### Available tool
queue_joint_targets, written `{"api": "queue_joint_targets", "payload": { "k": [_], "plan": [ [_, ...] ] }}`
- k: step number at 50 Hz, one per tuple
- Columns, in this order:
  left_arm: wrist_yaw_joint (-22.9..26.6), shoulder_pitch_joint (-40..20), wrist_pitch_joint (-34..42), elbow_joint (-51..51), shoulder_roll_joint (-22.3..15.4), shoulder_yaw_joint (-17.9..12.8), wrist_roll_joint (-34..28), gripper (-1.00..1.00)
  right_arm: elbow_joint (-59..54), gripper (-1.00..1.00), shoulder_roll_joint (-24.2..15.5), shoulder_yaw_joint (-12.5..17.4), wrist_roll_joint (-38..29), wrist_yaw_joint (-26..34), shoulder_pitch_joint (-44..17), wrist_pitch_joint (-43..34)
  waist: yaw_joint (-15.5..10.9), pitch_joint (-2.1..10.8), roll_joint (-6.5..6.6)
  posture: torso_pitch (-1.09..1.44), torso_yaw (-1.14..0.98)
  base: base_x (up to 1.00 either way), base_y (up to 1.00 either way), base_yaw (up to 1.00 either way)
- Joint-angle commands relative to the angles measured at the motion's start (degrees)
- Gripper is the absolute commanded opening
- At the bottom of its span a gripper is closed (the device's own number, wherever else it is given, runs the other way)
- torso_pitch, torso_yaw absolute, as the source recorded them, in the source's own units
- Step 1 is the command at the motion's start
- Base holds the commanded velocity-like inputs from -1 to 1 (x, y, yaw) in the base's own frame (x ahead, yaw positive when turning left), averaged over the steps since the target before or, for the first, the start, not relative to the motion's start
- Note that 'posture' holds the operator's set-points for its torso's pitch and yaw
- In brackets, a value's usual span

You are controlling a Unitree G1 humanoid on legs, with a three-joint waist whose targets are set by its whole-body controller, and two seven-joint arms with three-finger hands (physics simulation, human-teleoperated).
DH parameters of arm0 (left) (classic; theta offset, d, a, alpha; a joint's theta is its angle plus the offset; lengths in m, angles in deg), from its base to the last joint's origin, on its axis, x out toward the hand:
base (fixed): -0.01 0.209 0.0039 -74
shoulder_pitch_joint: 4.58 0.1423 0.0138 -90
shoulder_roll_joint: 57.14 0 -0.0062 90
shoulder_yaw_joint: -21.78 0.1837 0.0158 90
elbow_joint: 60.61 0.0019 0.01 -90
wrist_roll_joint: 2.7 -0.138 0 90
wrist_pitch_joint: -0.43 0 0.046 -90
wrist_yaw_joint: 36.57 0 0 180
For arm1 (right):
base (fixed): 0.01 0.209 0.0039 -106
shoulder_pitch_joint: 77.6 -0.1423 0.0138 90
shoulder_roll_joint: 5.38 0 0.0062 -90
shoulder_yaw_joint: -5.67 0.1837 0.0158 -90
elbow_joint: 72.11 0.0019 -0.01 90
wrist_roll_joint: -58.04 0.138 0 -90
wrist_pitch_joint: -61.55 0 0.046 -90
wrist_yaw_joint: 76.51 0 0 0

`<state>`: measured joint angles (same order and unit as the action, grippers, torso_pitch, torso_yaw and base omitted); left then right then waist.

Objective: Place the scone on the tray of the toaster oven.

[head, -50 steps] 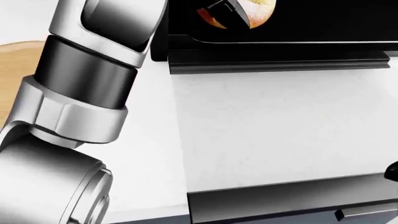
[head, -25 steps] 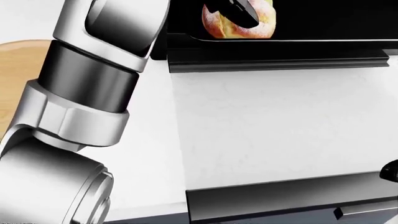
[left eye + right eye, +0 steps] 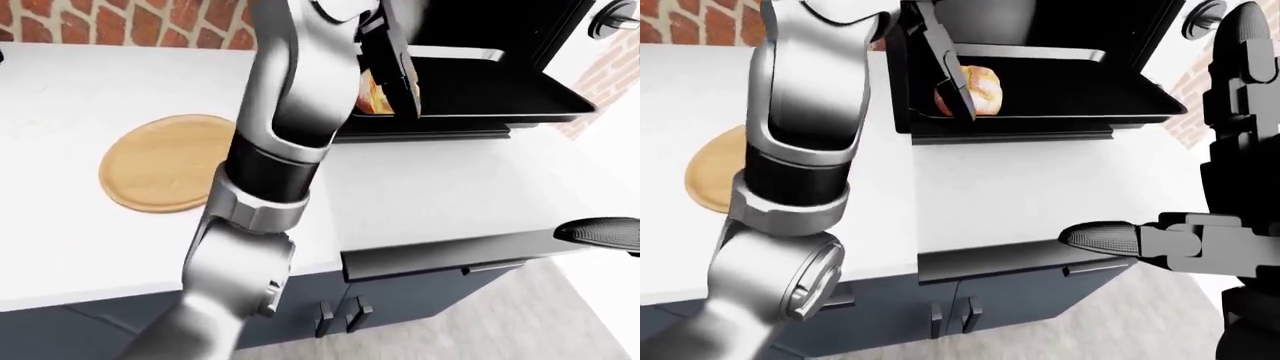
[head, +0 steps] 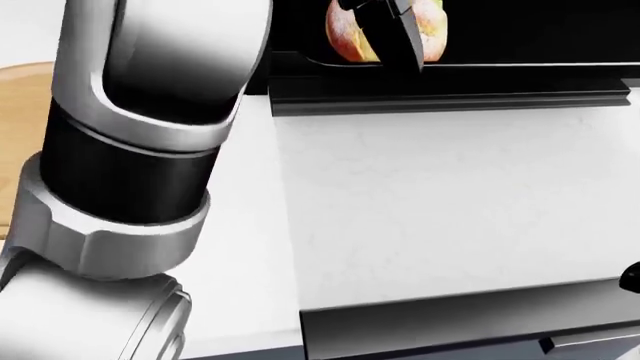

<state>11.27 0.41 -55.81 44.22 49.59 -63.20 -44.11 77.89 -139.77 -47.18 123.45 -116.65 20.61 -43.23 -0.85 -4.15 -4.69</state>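
The scone (image 3: 978, 87), round and golden, rests on the dark tray (image 3: 1110, 94) of the open toaster oven, near the tray's left end. It also shows in the head view (image 4: 350, 34) at the top edge. My left hand (image 3: 958, 105) reaches into the oven from the left. Its dark fingers (image 4: 404, 37) stand straight beside and across the scone, not closed round it. My right hand (image 3: 1110, 238) hovers open and empty at the right, above the counter's edge.
A round wooden board (image 3: 165, 161) lies on the white counter (image 3: 440, 195) left of the oven. My left forearm (image 3: 290, 112) fills the left of all views. A brick wall (image 3: 120, 30) runs along the top. Dark cabinet doors (image 3: 970, 311) are below.
The scone came down in the head view onto the tray a second ago and has stayed there. The fingers across it have straightened. My left forearm has swung closer to the camera.
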Motion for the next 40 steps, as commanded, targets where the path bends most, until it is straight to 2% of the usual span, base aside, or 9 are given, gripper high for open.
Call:
{"api": "queue_joint_targets", "payload": {
  "k": [1, 3, 7, 14, 16, 19, 29, 35, 40],
  "plan": [
    [1.5, -2.1, 1.7, -3.4, -0.1, -0.6, -1.5, 1.00, 0.0, 1.00, -0.9, 1.0, -1.1, -0.3, -0.4, 1.5, 0.0, 1.35, -0.22, 0.00, 0.00, 0.00, 0.00, 0.00],
    [4.9, -2.7, 6.4, -10.0, -0.4, -0.4, -3.9, 1.00, 0.0, 1.00, -0.8, 1.2, -0.9, -0.2, -0.4, 1.4, 0.0, 1.26, -0.17, 0.00, 0.00, 0.00, 0.00, 0.00],
    [9.7, -4.6, 11.1, -16.0, -1.1, -0.4, -7.3, 1.00, 0.0, 1.00, -1.0, 0.2, -1.3, -0.7, -1.1, 1.2, 0.1, 0.94, 0.06, 0.00, 0.00, 0.00, 0.00, 0.00],
    [15.6, -8.1, 15.7, -21.0, -5.3, -1.9, -11.5, 1.00, 0.0, 1.00, -0.8, 2.4, -0.1, -0.4, -0.9, 0.3, -0.1, 0.52, 0.22, 0.00, 0.00, 0.00, 0.00, 0.00],
    [17.8, -6.7, 17.0, -23.6, -7.4, -2.4, -13.6, 1.00, 0.0, 1.00, -0.9, 3.8, 0.9, -0.2, -0.5, 0.1, -0.1, 0.41, 0.29, 0.00, 0.00, 0.00, 0.00, 0.00],
    [19.4, -5.8, 17.8, -25.6, -9.7, -3.6, -15.4, 1.00, 0.0, 1.00, -0.7, 4.4, 1.0, 0.1, -0.3, -0.1, -0.1, 0.35, 0.38, 0.00, 0.00, 0.00, 0.00, 0.00],
    [24.5, -1.9, 21.5, -33.2, -15.1, -5.7, -19.8, 1.00, 0.0, 1.00, -0.9, 7.8, 3.6, 0.1, -0.6, -1.7, -0.1, 0.25, 0.38, 0.00, 0.00, 0.00, 0.00, 0.00],
    [29.3, 2.4, 24.0, -39.0, -18.8, -7.3, -24.1, 1.00, 0.0, 1.00, -0.5, 8.2, 3.4, 0.4, -0.5, -2.2, 0.0, 0.20, 0.72, 0.00, 0.00, 0.00, 0.00, 0.00],
    [31.5, 4.9, 25.9, -42.3, -22.5, -9.8, -25.3, 1.00, 0.0, 1.00, 0.0, 11.5, 5.1, 1.2, 0.2, -3.3, 0.1, 0.18, 0.94, 0.00, 0.00, 0.00, 0.00, 0.00]
  ]
}}
